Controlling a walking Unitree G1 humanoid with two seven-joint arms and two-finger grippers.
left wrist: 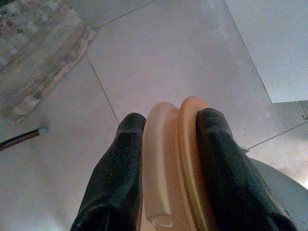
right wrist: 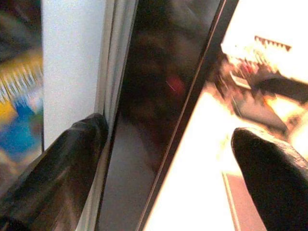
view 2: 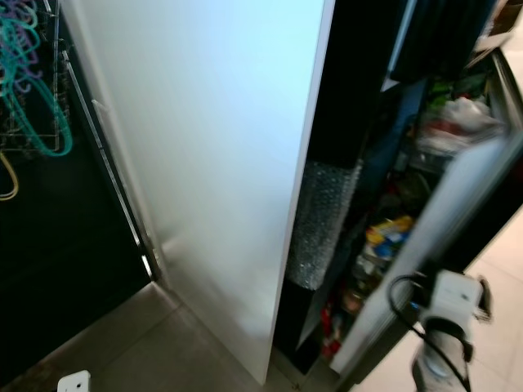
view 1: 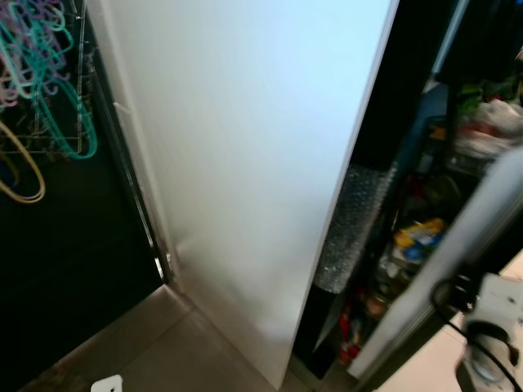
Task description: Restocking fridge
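Note:
The fridge's white side panel stands in front of me, and its door hangs open on the right, seen blurred and edge-on. Inside, shelves hold packets, among them a yellow and blue one, and a silvery bubble-wrapped roll stands near the front. My right arm reaches to the door's lower edge. In the right wrist view my right gripper is open, one finger against the door's edge and the other on its outer side. My left gripper is shut on a pale orange rounded object above the floor.
Coloured hangers dangle from a wire rack at the far left over a dark gap. Grey floor tiles lie below, with the white top of my left arm showing above them. Under my left gripper lie a patterned rug and a cable.

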